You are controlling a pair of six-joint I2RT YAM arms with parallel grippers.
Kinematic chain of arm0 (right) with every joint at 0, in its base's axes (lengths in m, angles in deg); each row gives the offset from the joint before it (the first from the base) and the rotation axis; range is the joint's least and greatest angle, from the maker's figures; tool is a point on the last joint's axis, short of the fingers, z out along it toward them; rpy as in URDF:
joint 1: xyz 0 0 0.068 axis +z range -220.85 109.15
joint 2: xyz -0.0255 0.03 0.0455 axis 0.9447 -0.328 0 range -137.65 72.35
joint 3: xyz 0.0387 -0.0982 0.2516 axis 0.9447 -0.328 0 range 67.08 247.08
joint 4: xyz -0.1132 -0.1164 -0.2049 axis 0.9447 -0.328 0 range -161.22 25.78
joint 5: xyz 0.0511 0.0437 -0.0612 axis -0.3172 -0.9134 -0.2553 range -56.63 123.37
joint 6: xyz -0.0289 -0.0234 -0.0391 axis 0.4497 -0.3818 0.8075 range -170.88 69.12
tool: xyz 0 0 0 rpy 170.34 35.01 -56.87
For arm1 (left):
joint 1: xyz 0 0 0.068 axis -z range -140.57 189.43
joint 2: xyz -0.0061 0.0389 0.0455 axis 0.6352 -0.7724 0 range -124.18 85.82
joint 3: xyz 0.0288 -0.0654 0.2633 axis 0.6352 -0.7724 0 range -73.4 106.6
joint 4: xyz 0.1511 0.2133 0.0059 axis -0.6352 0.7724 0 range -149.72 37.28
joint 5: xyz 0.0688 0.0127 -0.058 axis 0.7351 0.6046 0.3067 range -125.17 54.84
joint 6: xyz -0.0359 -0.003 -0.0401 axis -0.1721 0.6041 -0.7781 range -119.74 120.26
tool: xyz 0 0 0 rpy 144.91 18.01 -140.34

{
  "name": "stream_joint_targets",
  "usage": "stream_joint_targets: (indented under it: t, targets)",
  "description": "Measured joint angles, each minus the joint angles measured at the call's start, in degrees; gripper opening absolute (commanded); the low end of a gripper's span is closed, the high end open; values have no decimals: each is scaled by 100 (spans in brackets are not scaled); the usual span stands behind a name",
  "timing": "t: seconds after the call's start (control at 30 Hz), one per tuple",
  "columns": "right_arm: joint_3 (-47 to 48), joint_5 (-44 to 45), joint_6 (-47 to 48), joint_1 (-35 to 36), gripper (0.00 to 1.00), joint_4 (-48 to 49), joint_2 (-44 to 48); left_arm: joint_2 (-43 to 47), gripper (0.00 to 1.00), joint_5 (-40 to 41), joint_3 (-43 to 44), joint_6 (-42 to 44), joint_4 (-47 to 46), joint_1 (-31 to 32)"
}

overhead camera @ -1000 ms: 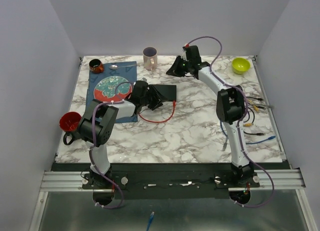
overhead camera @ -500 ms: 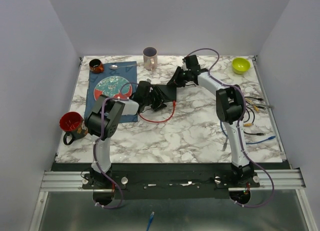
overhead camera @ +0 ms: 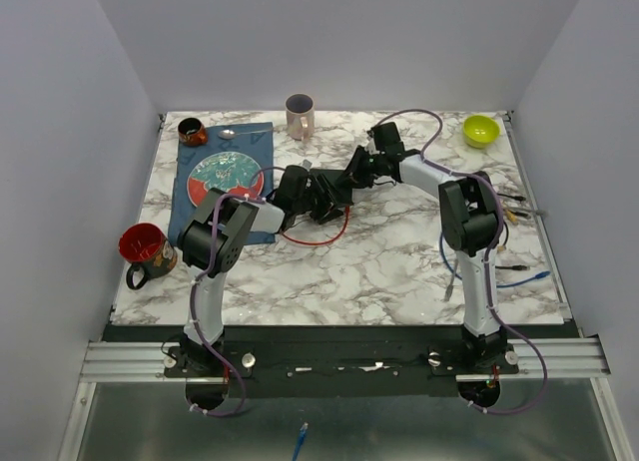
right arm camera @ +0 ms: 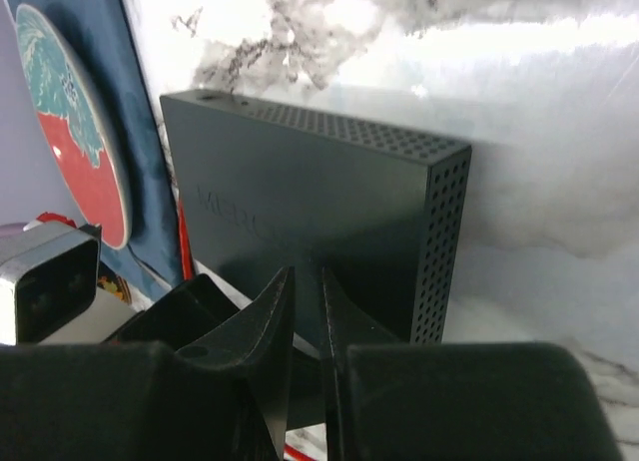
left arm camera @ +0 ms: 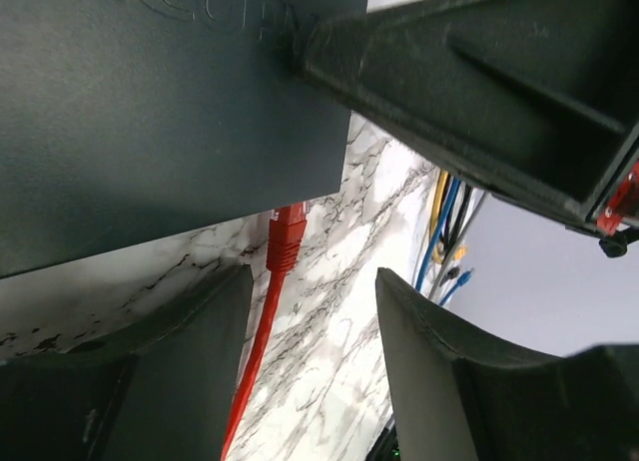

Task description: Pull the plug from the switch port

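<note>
Left gripper (left arm camera: 310,371) spread wide, straddling the red plug (left arm camera: 287,238) at the switch (left arm camera: 170,112); right gripper (right arm camera: 307,311) nearly closed, empty, pressing its top.

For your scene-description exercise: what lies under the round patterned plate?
A dark blue mat lies under the plate, showing around its edges. The part beneath the plate is covered, so anything there cannot be seen.

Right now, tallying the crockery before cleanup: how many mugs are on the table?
3: a red mug at the left edge, a dark mug at the far-left corner, a pale mug at the far edge. None seems hidden.
</note>
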Motion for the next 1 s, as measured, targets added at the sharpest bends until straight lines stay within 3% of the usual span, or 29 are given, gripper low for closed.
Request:
stream_joint_targets:
  t: [0.3,0.6,1.0]
  targets:
    - [-214,4,-105,72,23,107,105,-79,51,177,-507,-737,-850,7]
    - [-455,162,-103,76,23,223,275,-151,50,874,-706,-1368,-1379,33]
    - [-728,509,-35,76,22,256,498,-155,49,1342,-715,-1506,-1447,111]
